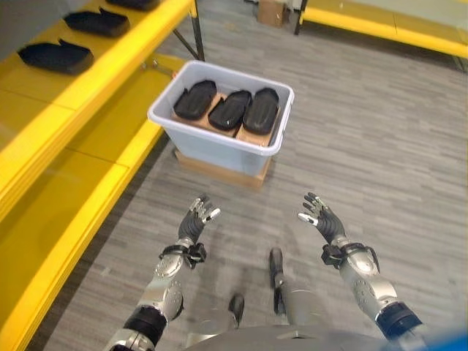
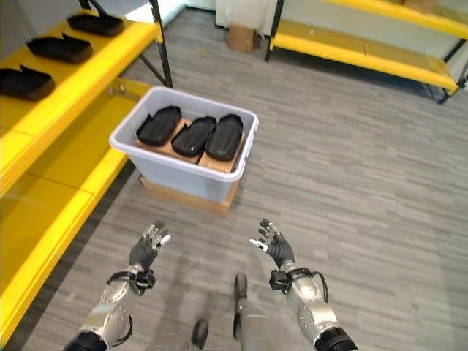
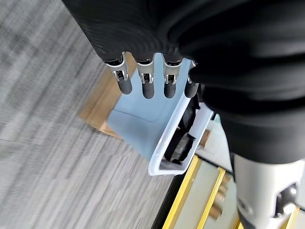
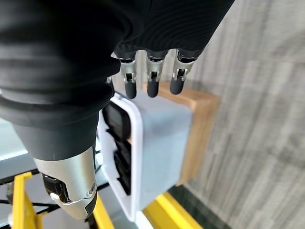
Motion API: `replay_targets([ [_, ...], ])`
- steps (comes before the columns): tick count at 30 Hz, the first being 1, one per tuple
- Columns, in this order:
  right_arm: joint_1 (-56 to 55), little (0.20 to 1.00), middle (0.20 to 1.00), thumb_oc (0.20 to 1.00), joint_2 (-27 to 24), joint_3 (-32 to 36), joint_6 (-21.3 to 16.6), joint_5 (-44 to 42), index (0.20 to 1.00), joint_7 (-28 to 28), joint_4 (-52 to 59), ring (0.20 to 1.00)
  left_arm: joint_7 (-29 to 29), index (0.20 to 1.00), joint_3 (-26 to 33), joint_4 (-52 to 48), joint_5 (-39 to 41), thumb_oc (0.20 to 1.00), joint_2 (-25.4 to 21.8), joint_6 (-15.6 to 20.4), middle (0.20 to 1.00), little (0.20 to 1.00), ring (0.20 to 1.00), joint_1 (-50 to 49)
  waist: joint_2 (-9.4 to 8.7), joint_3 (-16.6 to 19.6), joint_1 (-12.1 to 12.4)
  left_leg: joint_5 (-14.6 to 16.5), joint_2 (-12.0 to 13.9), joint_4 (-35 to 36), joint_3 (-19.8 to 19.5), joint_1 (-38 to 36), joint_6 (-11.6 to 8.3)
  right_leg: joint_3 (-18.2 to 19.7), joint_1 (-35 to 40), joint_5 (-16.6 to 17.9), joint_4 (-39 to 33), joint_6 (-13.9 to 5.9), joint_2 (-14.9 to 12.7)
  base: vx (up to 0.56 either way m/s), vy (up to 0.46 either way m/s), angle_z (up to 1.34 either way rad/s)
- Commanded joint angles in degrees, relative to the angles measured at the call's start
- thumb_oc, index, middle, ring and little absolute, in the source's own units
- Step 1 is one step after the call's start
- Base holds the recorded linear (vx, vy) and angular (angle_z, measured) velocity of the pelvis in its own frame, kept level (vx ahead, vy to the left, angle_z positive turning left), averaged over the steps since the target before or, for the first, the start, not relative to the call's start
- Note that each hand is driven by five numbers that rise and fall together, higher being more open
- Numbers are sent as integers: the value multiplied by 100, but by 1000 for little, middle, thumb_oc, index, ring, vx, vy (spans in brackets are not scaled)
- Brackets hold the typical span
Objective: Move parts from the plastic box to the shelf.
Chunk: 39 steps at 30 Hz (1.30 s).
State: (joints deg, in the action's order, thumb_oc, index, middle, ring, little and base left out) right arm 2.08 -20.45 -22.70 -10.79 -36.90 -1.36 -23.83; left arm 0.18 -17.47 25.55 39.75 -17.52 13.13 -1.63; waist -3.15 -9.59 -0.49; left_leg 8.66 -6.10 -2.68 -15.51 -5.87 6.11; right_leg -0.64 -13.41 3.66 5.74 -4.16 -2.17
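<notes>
A pale blue plastic box (image 1: 219,142) stands on a flat wooden block (image 1: 219,170) on the floor, beside the yellow shelf (image 1: 88,80). Three black moulded parts (image 1: 229,110) lie side by side inside it. Three more black parts (image 1: 55,56) rest on the shelf's upper board. My left hand (image 1: 199,217) and right hand (image 1: 319,215) hover well above the floor, short of the box, both open with relaxed fingers and holding nothing. The box (image 3: 143,117) shows past the left hand's fingers (image 3: 148,86), and the box (image 4: 164,138) shows again past the right hand's fingers (image 4: 152,76).
The yellow shelf runs along my left with a lower board (image 1: 51,234) near floor level. A second yellow rack (image 2: 365,40) stands at the far right, with a cardboard box (image 2: 241,36) beside it. Grey plank floor (image 1: 365,139) lies to the right of the plastic box.
</notes>
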Motion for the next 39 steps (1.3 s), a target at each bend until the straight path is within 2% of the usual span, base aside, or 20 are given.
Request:
replay_targets([
  [1, 318, 1000, 1000, 1000, -102, 205, -355, -36, 1000, 22, 207, 1000, -43, 1000, -20, -519, -151, 1000, -208, 310, 1000, 1000, 1000, 175, 42, 285, -91, 93, 39, -363, 381, 408, -275, 53, 144, 114, -149, 30, 127, 238, -93, 33],
  [4, 275, 1000, 1000, 1000, -153, 258, -367, -65, 1000, 39, 231, 1000, -57, 1000, -66, -529, -127, 1000, -163, 302, 1000, 1000, 1000, 197, 88, 339, -149, 98, 117, -852, 334, 443, -411, 45, 277, -48, -142, 133, 225, 229, -90, 25],
  [8, 91, 1000, 1000, 1000, -296, 349, -375, -108, 1000, -2, 303, 1000, -124, 1000, -104, -644, -58, 1000, -170, 278, 1000, 1000, 1000, 121, 75, 151, -83, -680, 6, -3274, 537, 1426, -748, 6, 706, -211, -217, 322, 221, 145, -63, 2],
  [9, 76, 1000, 1000, 1000, -328, 348, -370, -109, 1000, -18, 340, 1000, -144, 1000, -103, -674, -52, 1000, -181, 265, 1000, 1000, 1000, 90, 41, 82, -42, -780, -45, -3662, 578, 1644, -767, 24, 784, -244, -219, 365, 204, 102, -46, -5],
  [11, 52, 1000, 1000, 1000, -328, 347, -371, -111, 1000, 27, 363, 1000, -115, 1000, -73, -736, -45, 1000, -173, 233, 1000, 1000, 1000, 5, -5, 15, 36, -718, -50, -3929, 585, 2009, -686, 115, 872, -323, -201, 367, 168, 103, -27, -2],
  [12, 64, 1000, 1000, 1000, -326, 337, -382, -117, 1000, 67, 362, 1000, -95, 1000, -52, -727, -4, 1000, -164, 218, 1000, 1000, 1000, -10, -50, -3, 25, -695, 189, -3803, 625, 2200, -600, 155, 910, -331, -178, 348, 98, 61, -1, -4],
  [13, 64, 1000, 1000, 1000, -327, 336, -382, -117, 1000, 68, 362, 1000, -95, 1000, -51, -727, -4, 1000, -163, 218, 1000, 1000, 1000, -11, -36, -18, 44, -668, 209, -3823, 638, 2184, -598, 170, 926, -337, -175, 349, 117, 121, 50, -7],
  [14, 71, 1000, 1000, 1000, -294, 329, -412, -137, 1000, 147, 327, 1000, -70, 1000, -40, -690, 57, 1000, -162, 221, 1000, 1000, 1000, 1, -152, -34, 78, -645, 701, -3097, 606, 2328, -518, 252, 988, -434, -128, 320, 5, 97, 45, -16],
  [15, 70, 1000, 1000, 1000, -294, 329, -413, -137, 1000, 147, 326, 1000, -71, 1000, -41, -689, 58, 1000, -163, 222, 1000, 1000, 1000, 2, -159, -63, 104, -640, 710, -3075, 630, 2276, -518, 275, 1019, -440, -127, 322, 5, 130, 75, -12],
  [16, 96, 1000, 1000, 1000, -274, 316, -443, -141, 1000, 183, 289, 1000, -43, 1000, -49, -660, 64, 1000, -174, 243, 1000, 1000, 1000, 22, -183, -80, 131, -739, 983, -2360, 577, 2138, -529, 338, 1023, -493, -85, 298, 0, 80, 90, -29],
  [17, 105, 1000, 1000, 1000, -253, 315, -473, -139, 1000, 242, 259, 1000, -7, 1000, -36, -637, 59, 1000, -172, 271, 1000, 1000, 1000, 36, -155, -92, 149, -1003, 1331, -1392, 520, 2014, -614, 383, 1020, -574, -36, 276, 20, 143, 258, -38],
  [18, 139, 1000, 1000, 1000, -234, 297, -507, -217, 1000, 341, 163, 1000, 34, 1000, -64, -600, 81, 1000, -166, 285, 1000, 1000, 1000, 89, 13, -95, 151, -1748, 1938, -121, 420, 2008, -810, 477, 1044, -714, -29, 254, 86, 110, 216, -54],
  [19, 141, 1000, 1000, 1000, -237, 295, -509, -219, 1000, 341, 160, 1000, 34, 1000, -63, -598, 81, 1000, -162, 286, 1000, 1000, 1000, 90, 17, -119, 163, -1815, 1967, 15, 445, 1909, -823, 486, 1071, -719, -25, 267, 99, 152, 319, -32],
  [20, 231, 1000, 1000, 1000, -227, 265, -536, -260, 1000, 408, 26, 1000, 51, 1000, -152, -490, 80, 1000, -147, 316, 1000, 1000, 1000, 245, 106, -111, 135, -2119, 2210, 727, 791, 2254, -1066, 450, 1223, -782, -211, 216, 9, 237, 349, 23],
  [21, 237, 1000, 1000, 1000, -225, 272, -506, -157, 1000, 444, 7, 1000, 17, 1000, -167, -445, 30, 1000, -155, 302, 1000, 1000, 1000, 279, 182, -49, 194, -2197, 2192, 712, 785, 2189, -1208, 471, 1487, -769, -457, 113, -97, 318, 470, 39],
  [22, 193, 1000, 1000, 1000, -209, 249, -475, -105, 1000, 404, 77, 1000, 5, 1000, -125, -462, 20, 1000, -157, 290, 1000, 1000, 1000, 216, 225, 30, 244, -2062, 2160, 736, 579, 1997, -1182, 554, 1589, -802, -532, 50, -152, 313, 417, 12],
  [24, 151, 1000, 1000, 1000, -191, 253, -456, -92, 1000, 344, 124, 1000, -10, 1000, -93, -513, 21, 1000, -158, 294, 1000, 1000, 1000, 152, 267, 135, 238, -2033, 2118, 672, 677, 1947, -1237, 590, 1674, -777, -607, 4, -284, 224, 309, -67],
  [31, 357, 1000, 1000, 1000, -36, 117, -353, -46, 1000, 327, 179, 1000, 146, 1000, -36, -548, 15, 1000, -465, 388, 1000, 1000, 1000, 392, 24, 103, 389, -1157, 1531, -605, 1137, 2367, -951, 626, 1492, -479, -431, -445, -1201, 118, 299, -24],
  [34, 440, 1000, 1000, 1000, -28, 110, -319, 21, 1000, 320, 208, 1000, 212, 1000, -24, -562, 13, 1000, -523, 410, 1000, 1000, 1000, 472, -50, 111, 435, -863, 1340, -925, 1228, 2522, -817, 642, 1355, -235, -354, -546, -1433, 67, 189, -24],
  [39, 494, 1000, 1000, 1000, 13, 110, -324, -24, 1000, 308, 272, 1000, 254, 1000, -28, -540, -19, 1000, -547, 415, 1000, 1000, 1000, 530, -129, 116, 428, -630, 1173, -1273, 1194, 2789, -711, 578, 1289, 36, -358, -612, -1583, 38, 71, -3],
])
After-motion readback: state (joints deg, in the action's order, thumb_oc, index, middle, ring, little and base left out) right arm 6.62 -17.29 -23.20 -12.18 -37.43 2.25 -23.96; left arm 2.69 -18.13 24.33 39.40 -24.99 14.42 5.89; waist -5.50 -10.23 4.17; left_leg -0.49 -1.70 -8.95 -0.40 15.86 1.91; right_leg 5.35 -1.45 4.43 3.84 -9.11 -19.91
